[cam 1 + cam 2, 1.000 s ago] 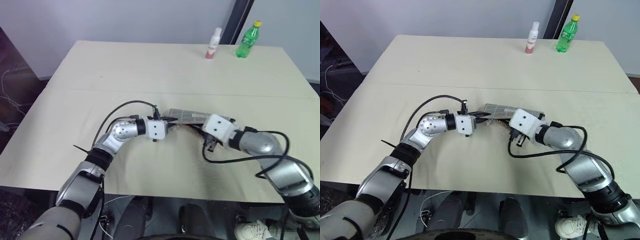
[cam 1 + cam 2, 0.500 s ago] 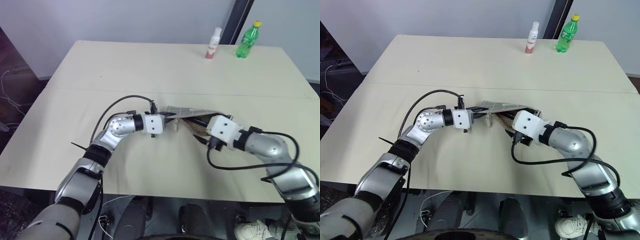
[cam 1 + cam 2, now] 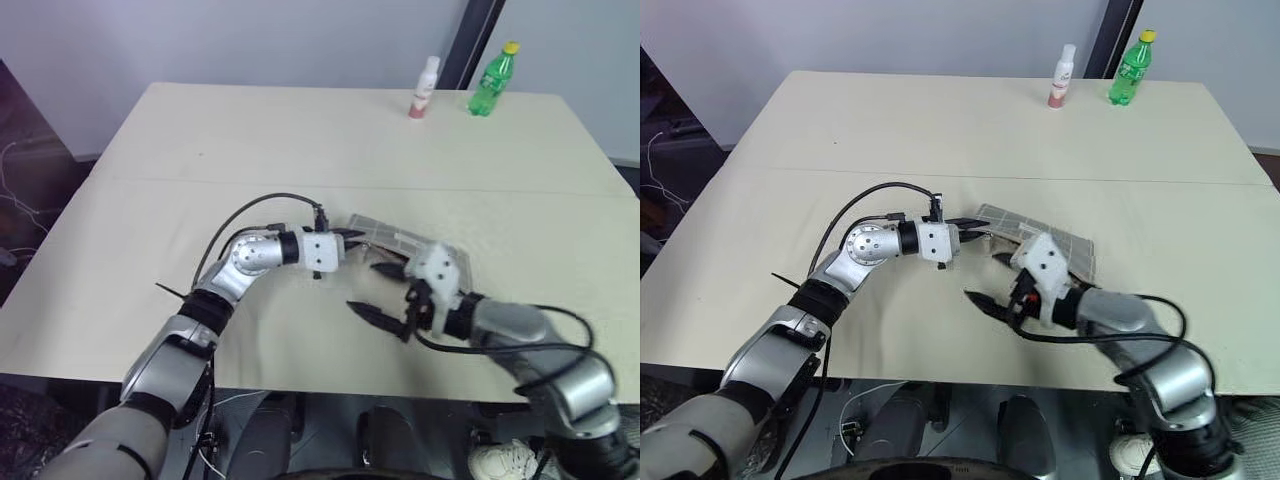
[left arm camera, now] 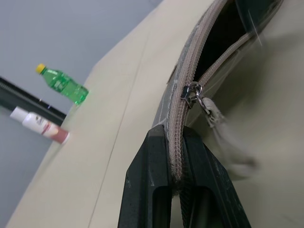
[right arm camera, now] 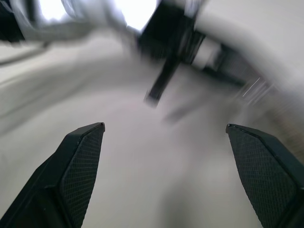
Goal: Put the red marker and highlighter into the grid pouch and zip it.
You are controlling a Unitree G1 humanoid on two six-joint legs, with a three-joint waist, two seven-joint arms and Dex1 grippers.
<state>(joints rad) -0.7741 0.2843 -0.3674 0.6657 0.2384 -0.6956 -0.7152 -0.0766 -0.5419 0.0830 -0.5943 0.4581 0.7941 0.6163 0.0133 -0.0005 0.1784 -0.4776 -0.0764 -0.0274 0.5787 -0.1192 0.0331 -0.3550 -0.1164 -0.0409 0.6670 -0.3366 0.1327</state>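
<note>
Now your left gripper (image 4: 176, 187) pinches the grey white-gridded fabric pouch (image 3: 1050, 243) at its zipper end, your right gripper (image 3: 992, 282) gapes empty: grab the zipper pull (image 4: 195, 91) next and zip.

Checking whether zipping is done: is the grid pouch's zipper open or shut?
Open. In the left wrist view the grid pouch gapes beyond the slider, dark inside, while the left gripper pinches its edge.
</note>
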